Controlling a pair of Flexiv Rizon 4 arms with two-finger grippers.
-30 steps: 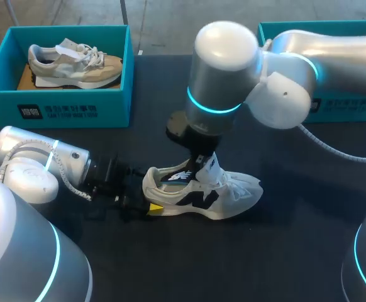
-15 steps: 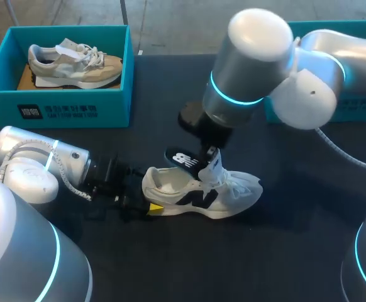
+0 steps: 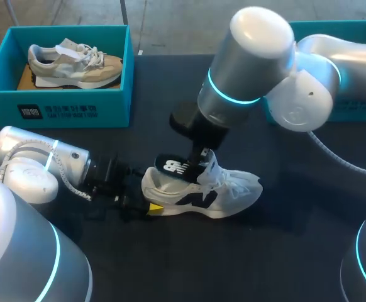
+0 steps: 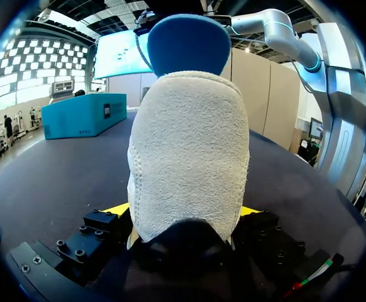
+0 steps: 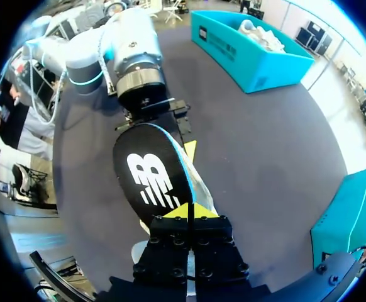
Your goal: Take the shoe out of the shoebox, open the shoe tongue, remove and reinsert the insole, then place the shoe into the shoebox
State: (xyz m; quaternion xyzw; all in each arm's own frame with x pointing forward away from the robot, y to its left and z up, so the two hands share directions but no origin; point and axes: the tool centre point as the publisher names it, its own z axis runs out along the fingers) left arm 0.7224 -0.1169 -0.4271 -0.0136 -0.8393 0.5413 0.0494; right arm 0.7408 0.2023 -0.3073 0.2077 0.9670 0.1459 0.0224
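A white shoe with black side marks lies on the dark table, toe to the right. My left gripper is closed on its heel, a yellow tip pressing each side. Just above the shoe's opening hangs a black insole with a white logo, tilted. My right gripper is shut on the insole's edge, yellow tips pressed together. From the left wrist, the insole's blue underside shows above the heel.
A teal shoebox holding a beige shoe stands at the back left. A second teal box sits at the back right, partly behind my right arm. Bare dark table lies in front of the white shoe.
My right gripper drew the insole up out of the shoe, and now holds it over the opening. My left gripper and the shoe stayed in place.
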